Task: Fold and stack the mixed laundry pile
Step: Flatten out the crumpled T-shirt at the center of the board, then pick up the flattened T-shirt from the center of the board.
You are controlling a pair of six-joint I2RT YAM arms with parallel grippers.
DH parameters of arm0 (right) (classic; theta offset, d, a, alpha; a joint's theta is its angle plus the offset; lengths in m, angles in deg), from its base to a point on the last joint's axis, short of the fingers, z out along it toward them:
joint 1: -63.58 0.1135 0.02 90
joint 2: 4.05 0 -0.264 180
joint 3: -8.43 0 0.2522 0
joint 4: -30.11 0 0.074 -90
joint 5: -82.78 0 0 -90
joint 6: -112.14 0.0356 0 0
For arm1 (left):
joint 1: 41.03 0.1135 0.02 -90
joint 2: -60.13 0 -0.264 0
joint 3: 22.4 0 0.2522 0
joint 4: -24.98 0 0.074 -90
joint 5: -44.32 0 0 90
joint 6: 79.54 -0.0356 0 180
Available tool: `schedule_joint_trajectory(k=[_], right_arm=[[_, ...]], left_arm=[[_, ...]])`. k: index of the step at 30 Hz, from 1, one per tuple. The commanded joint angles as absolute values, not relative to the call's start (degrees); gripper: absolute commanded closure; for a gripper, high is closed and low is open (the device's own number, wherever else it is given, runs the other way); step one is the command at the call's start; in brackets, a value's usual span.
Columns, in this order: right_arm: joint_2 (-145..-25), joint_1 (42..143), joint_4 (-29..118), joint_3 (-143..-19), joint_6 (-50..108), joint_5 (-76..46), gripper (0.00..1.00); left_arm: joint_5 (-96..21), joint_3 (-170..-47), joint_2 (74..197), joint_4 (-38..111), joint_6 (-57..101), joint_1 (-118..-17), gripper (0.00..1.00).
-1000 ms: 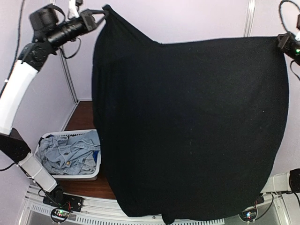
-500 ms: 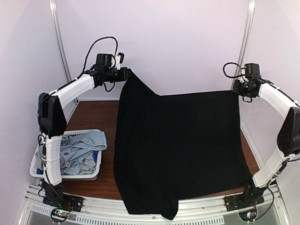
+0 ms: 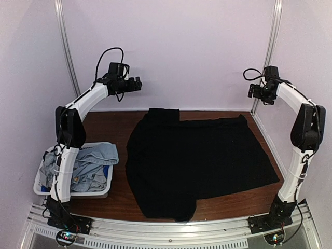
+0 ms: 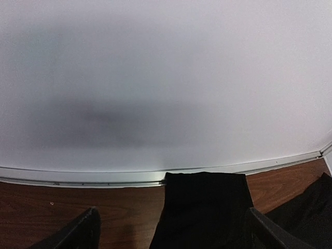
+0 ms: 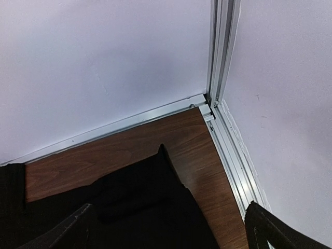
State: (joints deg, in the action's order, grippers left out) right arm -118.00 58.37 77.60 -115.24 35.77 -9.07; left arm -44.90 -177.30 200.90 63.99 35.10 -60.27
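A large black shirt (image 3: pixel 197 161) lies spread flat on the wooden table (image 3: pixel 111 129), one sleeve (image 4: pixel 205 207) reaching to the back wall. Its front hem lies just at the near edge. My left gripper (image 3: pixel 136 83) hovers high near the back wall, above the sleeve, open and empty. My right gripper (image 3: pixel 252 92) hovers high over the back right corner, also open and empty. In the wrist views, the left gripper (image 4: pixel 174 236) and right gripper (image 5: pixel 171 233) show wide-apart fingertips above the black shirt (image 5: pixel 129 207). Light-blue denim (image 3: pixel 85 161) and the remaining laundry sit in a basket.
A white slatted basket (image 3: pixel 72 194) stands at the table's front left, beside the left arm's base. Aluminium frame rails (image 5: pixel 228 145) run along the back and right edges of the table. Pale walls enclose the back and both sides.
Both grippers opened and let go of the black shirt. It dropped from hanging between them to lying flat on the table. The arms came down near the back wall.
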Motion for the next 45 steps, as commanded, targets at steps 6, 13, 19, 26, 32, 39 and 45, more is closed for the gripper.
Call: schedule_joint_trajectory(k=[6,13,19,26,32,39,45], right_arm=[[-104.3,58.3,82.7,-95.4,35.2,-26.5,0.00],[-97.0,59.1,84.8,-77.9,36.3,-32.9,0.01],[-95.6,59.1,84.9,-68.1,36.0,-34.0,0.02],[-96.8,59.2,83.7,-62.7,37.9,-35.2,0.03],[-99.4,59.7,82.7,-61.6,39.8,-36.3,0.03],[-103.0,63.4,81.8,-63.9,42.7,-37.2,0.03],[-104.5,66.5,81.1,-68.6,44.9,-40.5,0.04]], left_arm=[[-41.9,-160.2,184.7,79.1,28.0,-63.9,0.03],[-39.3,-146.7,180.4,88.4,22.6,-69.5,0.02],[-41.1,-139.0,181.6,88.3,24.7,-69.9,0.03],[-44.8,-140.8,188.1,89.6,25.2,-69.3,0.03],[-48.5,-146.4,195.0,91.1,24.8,-66.9,0.08],[-54.6,-158.8,203.5,94.6,25.5,-61.8,0.13],[-50.6,-172.3,207.0,93.4,24.4,-59.9,0.09]])
